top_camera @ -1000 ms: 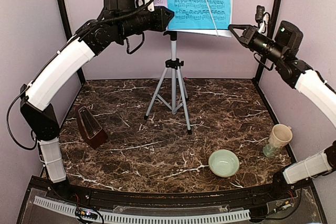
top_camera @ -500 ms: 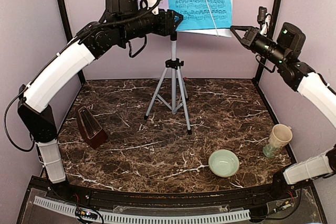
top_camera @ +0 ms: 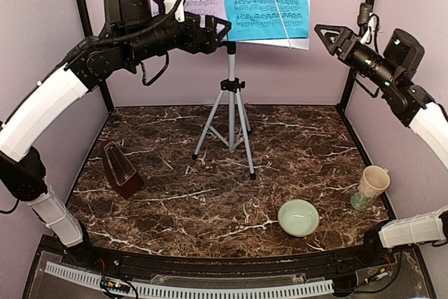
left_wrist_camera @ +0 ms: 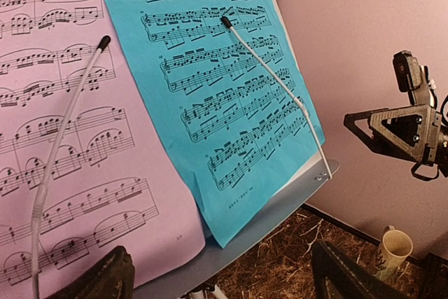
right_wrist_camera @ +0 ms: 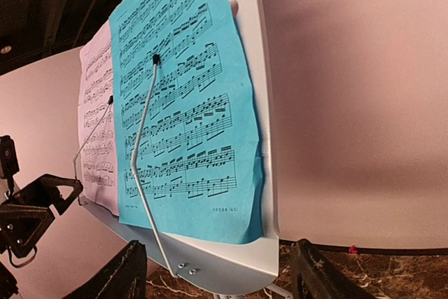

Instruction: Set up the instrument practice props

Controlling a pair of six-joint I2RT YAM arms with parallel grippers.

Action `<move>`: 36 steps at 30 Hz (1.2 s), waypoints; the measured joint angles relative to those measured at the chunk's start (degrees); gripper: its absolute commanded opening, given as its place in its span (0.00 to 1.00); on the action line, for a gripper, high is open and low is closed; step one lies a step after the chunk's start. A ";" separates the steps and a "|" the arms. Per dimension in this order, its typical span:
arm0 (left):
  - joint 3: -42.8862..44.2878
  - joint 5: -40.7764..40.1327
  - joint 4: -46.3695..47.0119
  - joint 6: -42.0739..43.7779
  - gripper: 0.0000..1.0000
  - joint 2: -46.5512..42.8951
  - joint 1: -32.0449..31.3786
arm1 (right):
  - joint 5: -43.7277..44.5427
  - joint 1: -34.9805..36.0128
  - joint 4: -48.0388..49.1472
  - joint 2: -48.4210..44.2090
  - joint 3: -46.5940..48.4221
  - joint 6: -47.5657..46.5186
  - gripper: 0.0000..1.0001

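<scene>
The left gripper and right gripper hang empty, fingers spread, either side of the silver tripod music stand. The wrist views show wire arms pinning its lavender page and cyan page. Only the top view shows the dark reddish-brown pyramid metronome, at the left of the marble table.

Cyan page: centre, overlapping lavender page at 9 o'clock
Right hand: 3 o'clock, clear of the desk
Cream mug: 5 o'clock, upright
</scene>
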 measured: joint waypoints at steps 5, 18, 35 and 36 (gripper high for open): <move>-9.22 -0.17 1.22 -0.46 0.94 -7.34 0.79 | 0.55 0.00 -0.48 -2.43 -1.66 -1.51 0.85; -36.81 5.95 3.98 -11.78 0.99 -22.51 13.22 | 1.57 0.00 -4.26 -7.78 -12.72 -4.79 0.95; -50.80 -14.45 -19.28 -38.56 0.99 -31.26 27.21 | 1.18 0.04 -1.68 -5.31 -27.82 -3.02 0.95; -49.59 -16.37 -22.77 -41.48 0.99 -29.09 27.23 | 1.05 0.07 -1.22 -4.96 -27.82 -2.86 0.95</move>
